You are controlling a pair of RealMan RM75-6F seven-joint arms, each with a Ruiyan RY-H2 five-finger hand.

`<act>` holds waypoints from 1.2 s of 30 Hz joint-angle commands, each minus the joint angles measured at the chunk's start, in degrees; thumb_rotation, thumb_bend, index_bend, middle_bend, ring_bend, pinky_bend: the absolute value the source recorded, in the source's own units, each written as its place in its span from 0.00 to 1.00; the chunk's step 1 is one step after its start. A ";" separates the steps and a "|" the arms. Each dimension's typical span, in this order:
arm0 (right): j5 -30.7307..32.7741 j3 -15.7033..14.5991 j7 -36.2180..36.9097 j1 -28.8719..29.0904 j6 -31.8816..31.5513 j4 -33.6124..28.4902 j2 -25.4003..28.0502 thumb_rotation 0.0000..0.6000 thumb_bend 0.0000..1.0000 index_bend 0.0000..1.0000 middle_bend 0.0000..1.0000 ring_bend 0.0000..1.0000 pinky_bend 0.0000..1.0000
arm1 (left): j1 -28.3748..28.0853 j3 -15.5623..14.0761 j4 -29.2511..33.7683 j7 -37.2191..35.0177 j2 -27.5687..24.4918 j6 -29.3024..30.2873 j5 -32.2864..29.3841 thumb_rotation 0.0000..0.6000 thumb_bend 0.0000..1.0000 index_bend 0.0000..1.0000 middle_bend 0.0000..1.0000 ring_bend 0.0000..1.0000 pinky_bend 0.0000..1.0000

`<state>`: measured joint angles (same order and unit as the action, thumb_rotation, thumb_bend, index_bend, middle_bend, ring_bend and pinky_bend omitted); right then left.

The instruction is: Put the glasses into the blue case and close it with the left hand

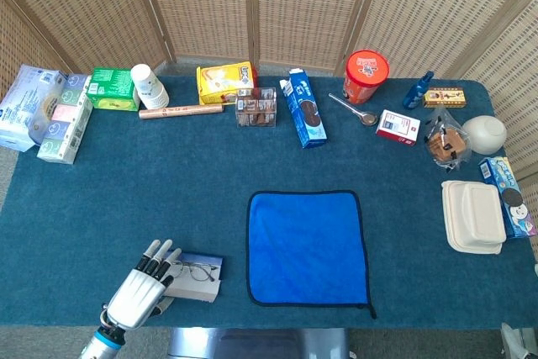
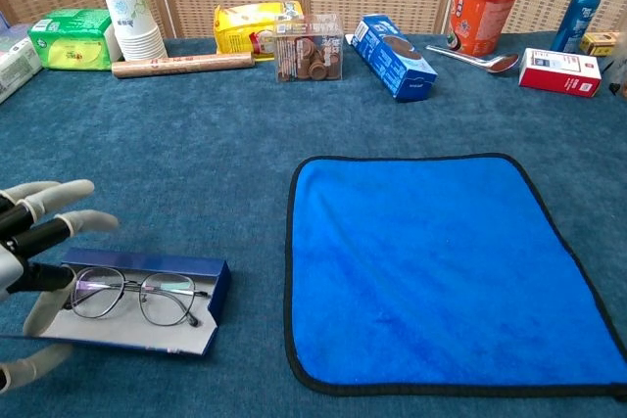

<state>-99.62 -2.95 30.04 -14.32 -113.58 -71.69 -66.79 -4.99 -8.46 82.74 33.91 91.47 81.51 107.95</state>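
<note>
The blue case (image 2: 147,305) lies open at the lower left of the chest view, on the teal surface (image 2: 225,154), well left of the blue cloth (image 2: 441,266). The glasses (image 2: 132,296) rest inside the case on its pale lining, lenses flat and side by side. The left hand (image 2: 29,271) sits at the left end of the case with its fingers (image 2: 59,193) spread apart. It grips the near flap of the case. The head view places the same hand (image 1: 139,287) at the lower left, just beside the case (image 1: 193,277). The right hand appears in neither view. A blue biscuit box (image 2: 394,56) and a red tub (image 2: 485,7) stand along the upper edge.
</note>
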 commanded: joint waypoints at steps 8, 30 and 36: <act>0.14 0.09 0.14 -0.11 -0.03 -0.18 0.07 0.57 0.33 0.04 0.13 0.00 0.13 | -1.63 3.48 1.78 0.25 -0.11 -0.74 -2.82 0.79 0.26 0.64 0.17 0.00 0.08; 0.22 0.30 0.50 -0.51 -0.63 -0.67 0.69 0.57 0.33 0.04 0.13 0.00 0.13 | -5.06 9.96 -1.45 2.09 3.17 -6.14 -14.89 0.80 0.26 0.27 0.00 0.00 0.06; 0.39 0.35 0.56 -0.60 -0.55 -0.72 0.71 0.57 0.33 0.04 0.13 0.00 0.13 | -6.04 11.41 -1.60 2.36 3.48 -6.11 -16.88 0.80 0.26 0.26 0.00 0.00 0.06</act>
<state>-99.23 -2.60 30.60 -14.93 -114.13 -72.40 -66.08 -10.84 2.68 81.06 36.15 94.92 75.52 91.47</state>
